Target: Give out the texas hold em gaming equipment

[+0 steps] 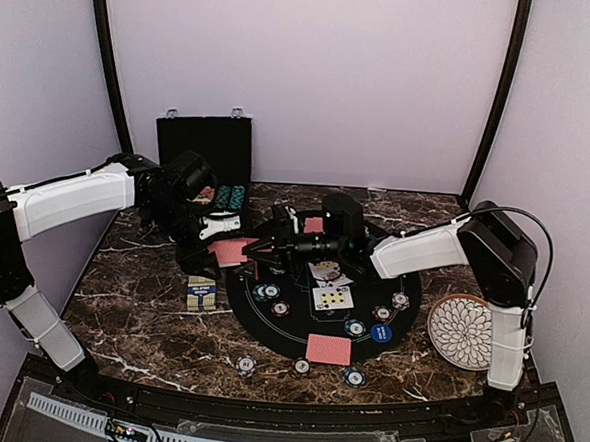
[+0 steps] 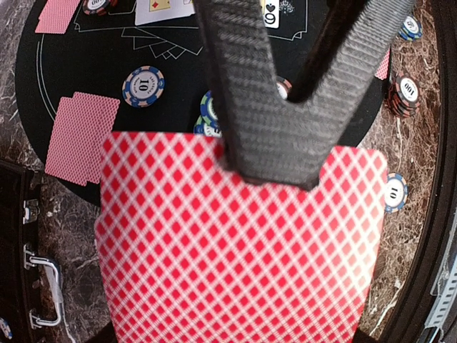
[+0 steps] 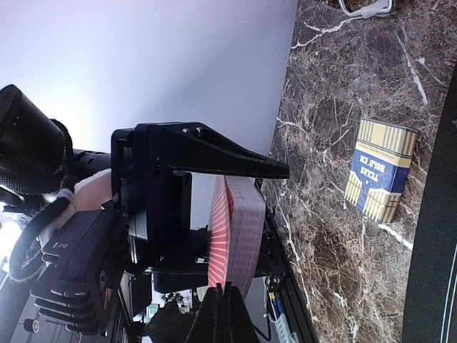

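Observation:
My left gripper grips a deck of red-backed cards and holds it over the left rim of the round black mat. The deck fills the left wrist view; my own fingers are hidden behind it. My right gripper is shut on the top card at the deck's edge; its black fingers meet there. In the right wrist view the deck shows edge-on, with my fingertips pinched at its end. Red-backed cards, face-up cards, poker chips and a blue marker disc lie on or beside the mat.
A blue and yellow card box lies left of the mat on the marble table. An open black case with chips stands at the back left. A white patterned plate sits at the right.

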